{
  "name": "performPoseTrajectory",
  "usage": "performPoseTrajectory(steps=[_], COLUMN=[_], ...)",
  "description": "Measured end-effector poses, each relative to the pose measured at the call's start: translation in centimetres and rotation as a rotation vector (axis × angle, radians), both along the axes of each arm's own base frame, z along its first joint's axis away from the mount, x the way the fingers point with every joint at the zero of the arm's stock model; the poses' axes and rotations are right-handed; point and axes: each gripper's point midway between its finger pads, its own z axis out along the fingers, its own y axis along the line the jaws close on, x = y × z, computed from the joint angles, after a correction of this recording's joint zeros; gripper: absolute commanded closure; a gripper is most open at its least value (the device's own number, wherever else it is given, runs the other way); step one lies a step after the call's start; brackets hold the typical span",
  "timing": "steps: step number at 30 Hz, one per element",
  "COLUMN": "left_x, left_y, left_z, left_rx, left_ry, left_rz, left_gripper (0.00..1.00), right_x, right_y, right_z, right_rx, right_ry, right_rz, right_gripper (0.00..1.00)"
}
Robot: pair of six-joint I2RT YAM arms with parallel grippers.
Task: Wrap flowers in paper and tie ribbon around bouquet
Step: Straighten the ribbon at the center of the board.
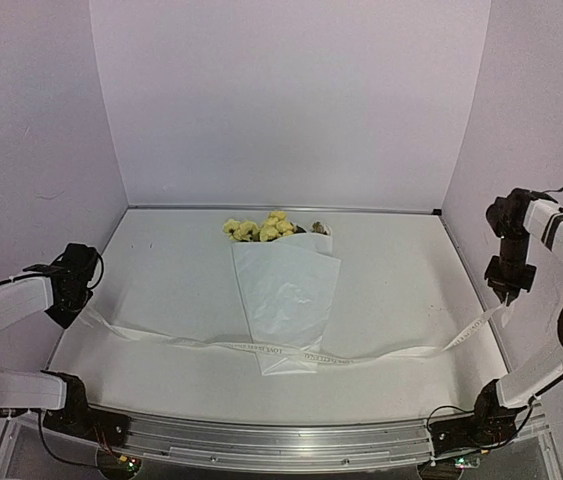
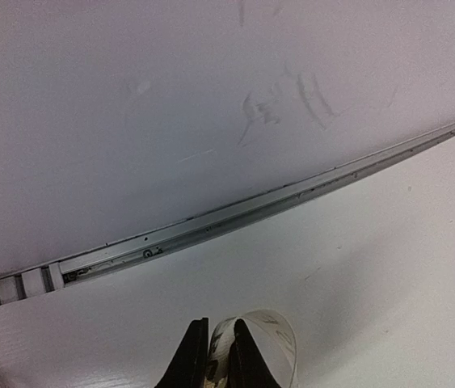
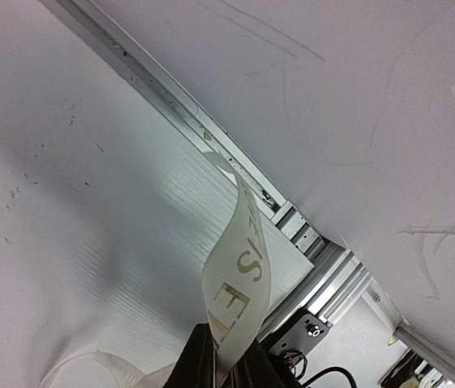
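The left gripper (image 2: 218, 327) has its jaws drawn narrow on one end of the ribbon (image 2: 269, 317), which curls up and away between its black fingers just above the left edge of the table (image 1: 161, 270). The right gripper (image 3: 224, 349) pinches the other end the same way near the right edge, and the printed strip rises from its fingers in a soft arc. Between the two hands the ribbon sags along the table and crosses the narrow near end of the paper (image 1: 286, 290), seemingly on top of it, though the overhead view is too coarse to be sure. The paper lies folded as a cone in the middle of the table, and the flowers (image 1: 259, 228) poke out of its wide end towards the far edge. The ribbon looks light, limp and rather slick, so it will likely slip from a loose pinch and is best held close to its ends. The thin paper should crease or unfold easily, so any pull on the ribbon ought to be gentle and level. The blooms look fragile and are best left alone.
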Motion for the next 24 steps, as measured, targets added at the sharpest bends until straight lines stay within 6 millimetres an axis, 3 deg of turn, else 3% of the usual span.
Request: performPoseTrajectory(steps=[5, 7, 13, 18, 22, 24], left_x=[0.7, 1.1, 3.6, 5.4, 7.1, 8.1], left_y=[0.2, -0.1, -0.7, -1.1, -3.2, -5.4], left_z=[-1.7, -1.6, 1.4, 4.5, 5.9, 6.2], left_rx=[-0.079, -0.091, -0.090, -0.069, -0.107, -0.134], left_ry=[0.037, 0.042, -0.009, -0.060, -0.105, -0.122], left_rz=[-0.030, -0.057, -0.129, -0.208, -0.348, -0.446], left_gripper=[0.15, 0.02, 0.00, 0.00, 0.00, 0.01], right_x=[-0.8, -0.8, -0.7, -0.4, 0.5, 1.1], right_y=[0.0, 0.2, 1.7, 3.7, 6.6, 8.9], right_z=[-1.4, -1.5, -1.9, -1.7, -0.9, -0.7], right_rx=[0.033, 0.048, 0.142, 0.235, 0.295, 0.325], right_ry=[0.044, 0.047, 0.038, -0.004, -0.064, -0.091], right_rz=[-0.038, -0.037, -0.028, 0.007, 0.119, 0.210], right_gripper=[0.58, 0.49, 0.30, 0.25, 0.23, 0.22])
